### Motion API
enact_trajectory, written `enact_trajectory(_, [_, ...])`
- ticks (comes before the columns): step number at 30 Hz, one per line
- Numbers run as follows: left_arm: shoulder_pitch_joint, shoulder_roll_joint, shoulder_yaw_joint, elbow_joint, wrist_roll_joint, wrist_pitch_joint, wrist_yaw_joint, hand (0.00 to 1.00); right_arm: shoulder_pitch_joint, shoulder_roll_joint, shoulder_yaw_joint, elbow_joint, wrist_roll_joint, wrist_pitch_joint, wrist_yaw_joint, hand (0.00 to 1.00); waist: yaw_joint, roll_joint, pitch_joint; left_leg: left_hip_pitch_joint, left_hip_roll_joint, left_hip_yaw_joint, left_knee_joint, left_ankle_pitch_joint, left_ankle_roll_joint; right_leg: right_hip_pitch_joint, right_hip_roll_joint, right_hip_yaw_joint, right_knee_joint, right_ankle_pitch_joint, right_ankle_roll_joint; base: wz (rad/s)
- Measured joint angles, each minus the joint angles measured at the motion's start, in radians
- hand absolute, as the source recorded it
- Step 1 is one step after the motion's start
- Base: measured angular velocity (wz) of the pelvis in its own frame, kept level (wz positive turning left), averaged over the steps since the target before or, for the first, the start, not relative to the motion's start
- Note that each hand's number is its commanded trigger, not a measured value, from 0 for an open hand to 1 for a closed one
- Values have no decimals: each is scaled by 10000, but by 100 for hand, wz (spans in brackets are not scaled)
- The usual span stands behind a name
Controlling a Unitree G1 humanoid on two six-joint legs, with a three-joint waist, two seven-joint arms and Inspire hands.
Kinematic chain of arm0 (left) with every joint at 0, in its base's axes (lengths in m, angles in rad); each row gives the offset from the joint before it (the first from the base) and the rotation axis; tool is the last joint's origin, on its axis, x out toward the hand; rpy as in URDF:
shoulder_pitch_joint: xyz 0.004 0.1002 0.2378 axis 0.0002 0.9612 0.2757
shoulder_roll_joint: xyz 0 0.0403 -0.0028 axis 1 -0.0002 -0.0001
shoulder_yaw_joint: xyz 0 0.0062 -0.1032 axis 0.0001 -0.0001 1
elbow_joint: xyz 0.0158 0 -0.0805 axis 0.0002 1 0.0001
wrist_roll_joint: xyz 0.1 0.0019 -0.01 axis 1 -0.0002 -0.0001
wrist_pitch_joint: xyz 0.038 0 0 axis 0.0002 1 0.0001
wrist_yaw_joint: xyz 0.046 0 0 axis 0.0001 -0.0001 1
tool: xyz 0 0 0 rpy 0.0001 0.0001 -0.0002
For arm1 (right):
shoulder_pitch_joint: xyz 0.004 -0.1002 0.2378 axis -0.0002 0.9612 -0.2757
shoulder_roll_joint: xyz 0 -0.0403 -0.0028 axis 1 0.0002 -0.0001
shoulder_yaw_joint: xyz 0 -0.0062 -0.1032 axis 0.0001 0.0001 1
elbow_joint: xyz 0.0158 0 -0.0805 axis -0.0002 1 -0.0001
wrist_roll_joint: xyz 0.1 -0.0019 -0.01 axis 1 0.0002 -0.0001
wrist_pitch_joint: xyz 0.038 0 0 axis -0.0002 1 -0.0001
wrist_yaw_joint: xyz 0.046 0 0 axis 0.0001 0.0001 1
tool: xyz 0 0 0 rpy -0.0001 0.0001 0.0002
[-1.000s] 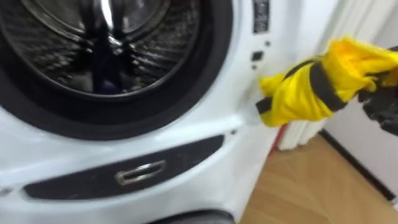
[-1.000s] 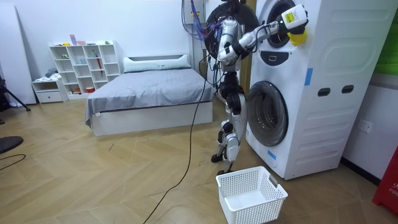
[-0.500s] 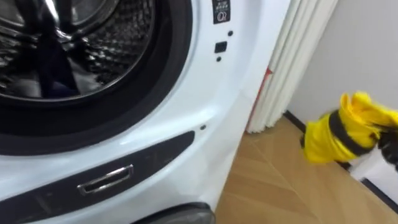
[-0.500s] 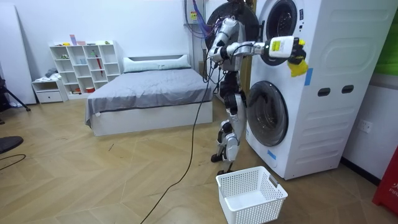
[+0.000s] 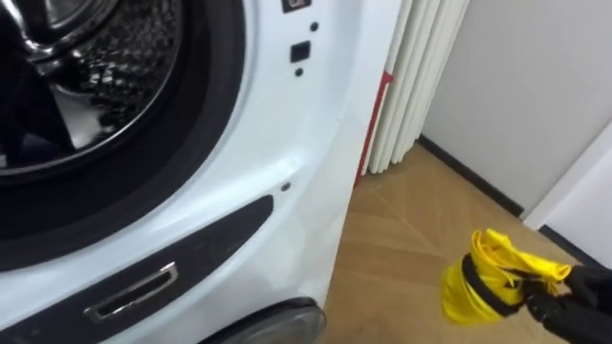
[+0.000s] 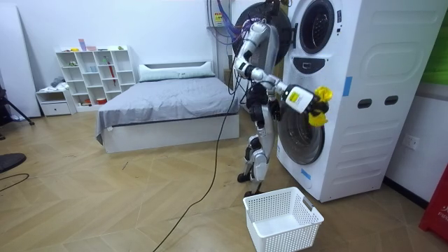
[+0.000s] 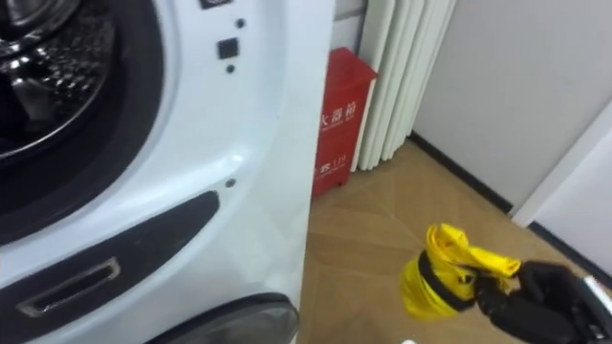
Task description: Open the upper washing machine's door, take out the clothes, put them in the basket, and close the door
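Right hand (image 5: 577,294), dark, low at the right edge of the eye views: fingers curled tight round one end of the yellow garment (image 5: 486,283), firm grasp, nothing else in it.

Garment look: bright yellow cloth, crumpled into a compact lump. A dark band wraps round its middle. Creased folds stick up and out at the top, toward the hand. The rounder bulk hangs on the side away from the hand.

Position: garment is in the air over the light wooden plank floor (image 5: 411,234), clear of the white stacked washing machine (image 5: 287,124) and off to its right, touching nothing but the hand.

Machine front in the eye views:
- round drum opening (image 5: 86,86) with a black rubber rim, perforated metal drum inside
- under it a dark curved panel with a chrome handle (image 5: 132,292)

Beside the machine's right edge stands a red box (image 7: 339,119), then white vertical pleated curtains (image 7: 394,76) against the wall.

Room view — robot stands upright facing the machine front, right arm stretched to the room view's right. The garment there sits at the height of the lower unit's round door. White plastic lattice laundry basket (image 6: 283,218) on the floor, lower down and well apart from the garment. Grey bed (image 6: 168,105) and white cube shelf (image 6: 98,73) are behind.
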Motion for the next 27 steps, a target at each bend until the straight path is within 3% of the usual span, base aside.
enact_trajectory(3, [-32,-35,-490,13,-132,-50,0,0,-369,204,90,1238,-239,-54,-293,100,12,205,-8,-109,-17,-25,-11,0,0,-135,2,-1,-39,-11,11,0])
enact_trajectory(6, [-31,-69,-1071,-30,-474,-91,0,0,-583,316,199,1759,-205,-71,-842,100,1,548,-20,-278,-49,-46,-4,4,9,-244,-29,-21,-57,-11,11,-1])
enact_trajectory(11, [9,-271,-1378,-71,-945,-197,0,0,-914,655,624,2677,-198,-693,-1525,100,18,1138,-40,-467,-118,-63,-56,49,44,-585,-60,-16,21,-53,41,-2])
enact_trajectory(14, [7,-363,-1561,-214,-1308,-215,-3,0,-1183,750,880,3457,-203,-731,-2013,100,28,1397,-49,-613,-187,-83,-77,95,105,-713,-123,-50,121,-86,63,5])
enact_trajectory(17, [12,-378,-1565,-223,-1305,-281,-3,0,-1603,1057,985,4295,-339,-922,-2499,100,17,1510,-87,-802,-238,-73,-88,154,131,-1014,-154,-48,248,-119,85,0])
enact_trajectory(23, [0,-477,-1730,-269,-2004,-453,-3,0,-1979,1079,1155,5329,76,-1257,-3304,100,-1,1837,-100,-1079,-388,-48,-163,260,213,-1457,-322,-288,596,-205,135,1])
enact_trajectory(27, [-102,-566,-1755,-267,-2080,-459,-3,0,-2042,1079,1172,5570,160,-1425,-3801,100,3,1930,-95,-1131,-483,-69,-248,364,244,-1617,-382,-304,781,-257,133,2])
